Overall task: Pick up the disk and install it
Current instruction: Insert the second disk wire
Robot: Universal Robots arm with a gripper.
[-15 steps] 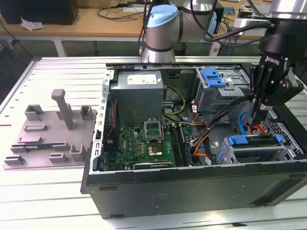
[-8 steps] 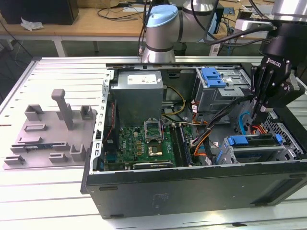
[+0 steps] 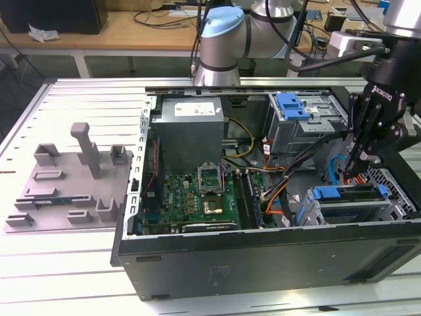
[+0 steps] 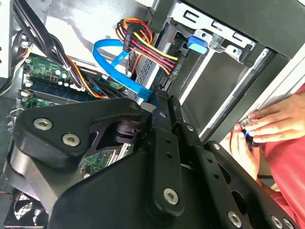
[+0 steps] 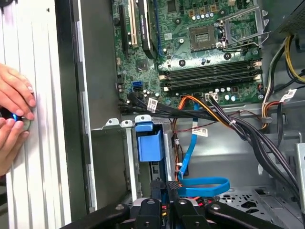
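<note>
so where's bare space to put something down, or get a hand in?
Free: slatted table beyond the grey fixture tray, and the strip in front of the computer case. Inside, only the motherboard area is open. Crowded: around the gripper, between cables and drive cage.

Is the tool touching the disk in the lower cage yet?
Cannot tell. In the exterior view the tool hangs just above the disk, but no view shows contact or a gap plainly.

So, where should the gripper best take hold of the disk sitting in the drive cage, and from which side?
Probably by the blue caddy rail along its top edge, coming straight down. The disk sits low in the cage, whose metal walls cover its other sides, and cables crowd the exterior view's left.
</note>
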